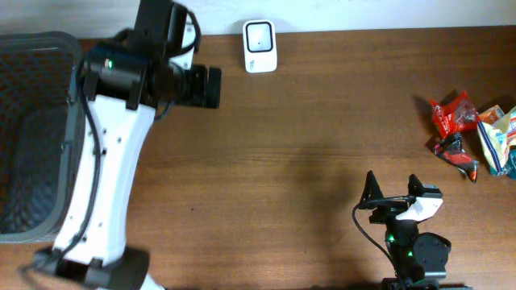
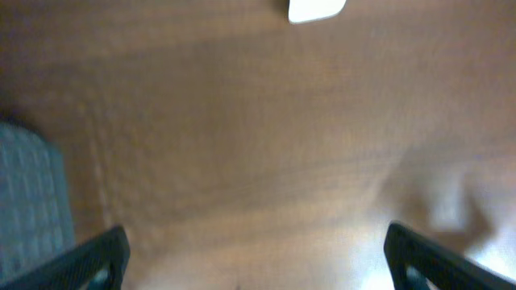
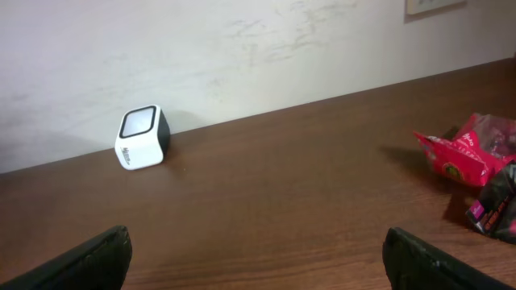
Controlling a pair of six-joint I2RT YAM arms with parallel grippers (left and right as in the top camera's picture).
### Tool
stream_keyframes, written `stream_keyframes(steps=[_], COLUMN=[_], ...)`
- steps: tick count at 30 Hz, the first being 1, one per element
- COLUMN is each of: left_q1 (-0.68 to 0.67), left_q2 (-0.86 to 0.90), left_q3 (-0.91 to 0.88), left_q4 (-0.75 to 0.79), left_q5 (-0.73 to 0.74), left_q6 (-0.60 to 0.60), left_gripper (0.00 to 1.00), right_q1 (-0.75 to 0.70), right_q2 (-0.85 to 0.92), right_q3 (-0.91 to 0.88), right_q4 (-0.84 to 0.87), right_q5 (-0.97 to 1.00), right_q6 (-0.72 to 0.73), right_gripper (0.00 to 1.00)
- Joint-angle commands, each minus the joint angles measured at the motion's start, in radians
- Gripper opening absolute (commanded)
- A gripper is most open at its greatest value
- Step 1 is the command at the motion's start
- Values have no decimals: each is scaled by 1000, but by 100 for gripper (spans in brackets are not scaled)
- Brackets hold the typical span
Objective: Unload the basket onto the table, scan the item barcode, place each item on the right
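Overhead, the white barcode scanner [image 1: 260, 47] stands at the far edge of the brown table [image 1: 306, 121], and everything else is placed from it. The left gripper [image 1: 216, 87] hangs just to the scanner's left and a little nearer the front, its black jaws spread wide with nothing between them. Well to the left of the scanner lies a grey mesh basket [image 1: 32, 137]. The right gripper [image 1: 393, 184] is well apart from the scanner, to its right and toward the front edge, jaws likewise fully apart and empty. The red snack packet [image 1: 451, 117] lies far to the scanner's right, untouched by either arm, with a yellow-and-blue packet [image 1: 498, 137] just beyond it.

Only the overhead camera shows both arms. The left wrist view is blurred: it catches a white corner of the scanner [image 2: 317, 8] at the top, a strip of basket [image 2: 28, 201] at the left, and bare wood between its own spread fingers [image 2: 89, 258].

The right wrist view alone shows the scanner [image 3: 143, 137] from the side, its dark window on top and the pale wall [image 3: 242, 48] behind it. The red packet [image 3: 468, 157] lies to the scanner's right, and a dark packet [image 3: 493, 213] is touching it.
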Motion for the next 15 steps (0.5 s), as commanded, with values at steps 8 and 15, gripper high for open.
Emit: stream_keyframes(steps=[8, 15], left_q1=[-2, -1], left_q2=[-543, -970], left_q3=[-1051, -1479], left_q4=[607, 748], left_q5=[-10, -15], left_q6=[35, 35], left_gripper=[99, 99], right_q1=[6, 6], right_q2=[-9, -9], right_q3=[-9, -9], right_q4=[-2, -2], right_q5=[17, 17], right_q6=[-2, -2], right_gripper=[98, 98])
